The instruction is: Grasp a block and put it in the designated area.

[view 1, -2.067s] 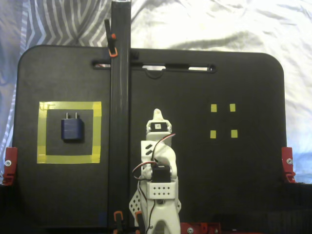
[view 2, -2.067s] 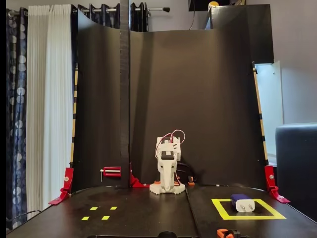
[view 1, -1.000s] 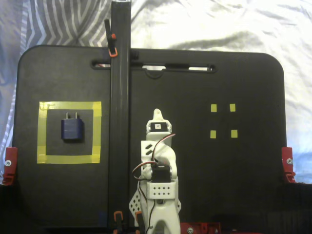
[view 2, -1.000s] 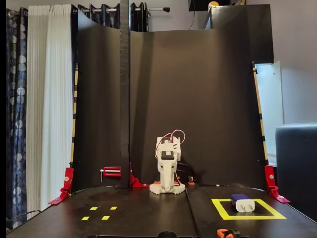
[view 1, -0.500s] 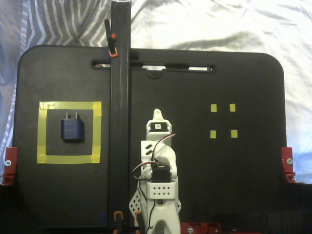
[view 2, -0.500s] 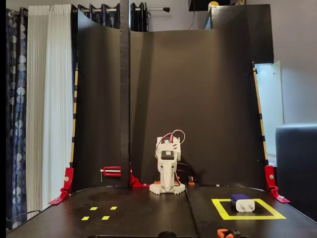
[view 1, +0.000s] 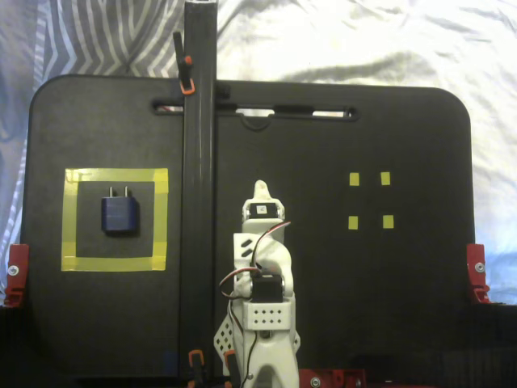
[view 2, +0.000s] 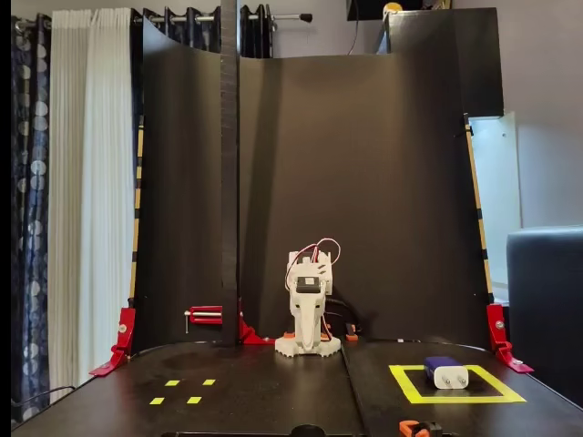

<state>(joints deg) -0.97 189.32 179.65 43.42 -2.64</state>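
Observation:
The navy-blue block (view 1: 119,214) lies flat inside the designated area (view 1: 115,175), a yellow-tape square on the left of the black board in the fixed view from above, with its two prongs pointing to the far edge. From the front fixed view the block (view 2: 445,372) sits within the yellow outline (view 2: 455,399) at lower right. The white arm is folded at the board's middle, well away from the block. Its gripper (view 1: 260,191) looks shut and holds nothing; from the front, the gripper (view 2: 308,339) points down at the arm's base.
Four tiny yellow tape squares (view 1: 354,179) mark the right half of the board, seen at lower left (view 2: 172,383) from the front. A tall black post (view 1: 199,162) stands just left of the arm. Red clamps (view 1: 15,275) (view 1: 477,271) grip the board's side edges.

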